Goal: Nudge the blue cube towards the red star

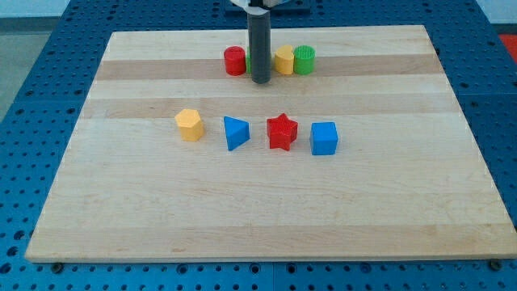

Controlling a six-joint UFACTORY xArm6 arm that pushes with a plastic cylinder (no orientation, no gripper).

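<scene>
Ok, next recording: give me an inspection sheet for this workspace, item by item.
Surface: wooden board, flat, on a blue perforated base.
Job's things: blue cube just right of the red star, small gap between.
Clutter: yellow hexagon block, blue triangle in the same row; red cylinder, yellow block, green cylinder near the top.
End effector: my tip among the top blocks, far from the cube.
Cables: nothing seen.
Surroundings: nothing seen.

Blue cube (324,138), red star (282,132), blue triangle (235,132), yellow hexagon (189,124); pale striped wooden board (161,210).
</scene>
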